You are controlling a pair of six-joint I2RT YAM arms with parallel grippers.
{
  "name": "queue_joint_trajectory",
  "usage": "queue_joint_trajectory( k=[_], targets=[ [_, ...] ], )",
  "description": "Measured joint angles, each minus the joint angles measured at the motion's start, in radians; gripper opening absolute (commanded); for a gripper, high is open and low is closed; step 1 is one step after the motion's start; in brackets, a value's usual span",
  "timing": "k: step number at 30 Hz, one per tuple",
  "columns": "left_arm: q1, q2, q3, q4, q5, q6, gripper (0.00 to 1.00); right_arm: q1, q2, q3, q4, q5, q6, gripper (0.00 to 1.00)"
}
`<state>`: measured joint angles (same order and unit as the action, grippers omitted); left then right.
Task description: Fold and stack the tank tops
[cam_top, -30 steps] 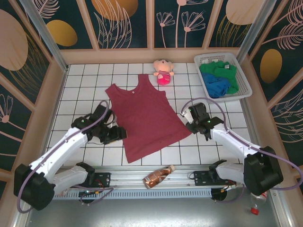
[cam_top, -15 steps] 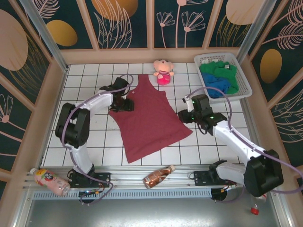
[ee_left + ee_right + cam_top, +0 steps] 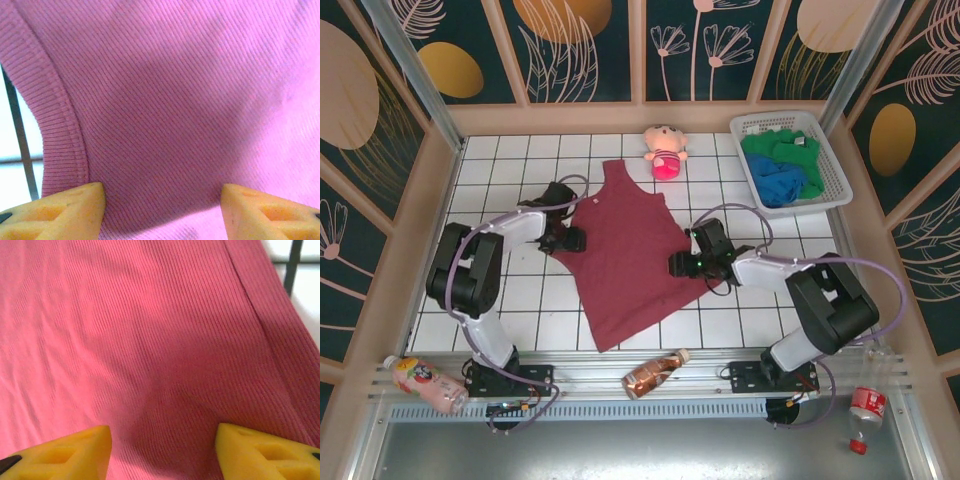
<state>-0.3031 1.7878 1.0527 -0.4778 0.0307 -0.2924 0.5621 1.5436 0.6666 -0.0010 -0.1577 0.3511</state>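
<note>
The maroon tank top lies spread flat on the white tiled table, straps toward the back. My left gripper hovers over its left edge near the armhole; in the left wrist view the ribbed cloth and its hem pass under the yellow fingertips, which stand wide apart. My right gripper sits over the right side of the top; its wrist view has maroon cloth below open yellow fingertips. The blue tank top and green tank top lie crumpled in the white basket.
A pink plush doll sits behind the maroon top. A bottle lies on the front rail, another bottle at the front left, and one more at the front right. Wooden walls border the table.
The left gripper has moved toward the back along the maroon top's left edge, and the right gripper has moved inward over the top. The right gripper has opened wider. The top has shifted slightly.
</note>
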Motion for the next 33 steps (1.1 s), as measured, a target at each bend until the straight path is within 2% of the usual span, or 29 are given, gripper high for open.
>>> queue_joint_trajectory(
  k=[5,14,17,22,27,33],
  targets=[
    [-0.021,-0.140,-0.159,0.018,0.062,-0.087,0.63,-0.042,0.119,0.122,-0.013,0.040,-0.083,0.58],
    [-0.185,-0.368,-0.394,0.091,0.156,-0.370,0.63,-0.116,0.424,0.515,-0.113,0.159,-0.328,0.58],
    [-0.197,-0.393,-0.420,0.119,0.167,-0.435,0.64,-0.124,0.490,0.608,-0.126,0.171,-0.394,0.58],
    [-0.198,-0.359,-0.381,0.108,0.148,-0.469,0.64,-0.129,0.585,0.752,-0.138,0.165,-0.461,0.59],
    [-0.200,-0.350,-0.330,0.050,0.091,-0.489,0.65,-0.174,0.557,0.730,-0.137,0.129,-0.484,0.60],
    [-0.198,-0.440,-0.283,-0.087,0.002,-0.495,0.64,-0.217,0.221,0.439,-0.164,0.068,-0.420,0.60]
  ],
)
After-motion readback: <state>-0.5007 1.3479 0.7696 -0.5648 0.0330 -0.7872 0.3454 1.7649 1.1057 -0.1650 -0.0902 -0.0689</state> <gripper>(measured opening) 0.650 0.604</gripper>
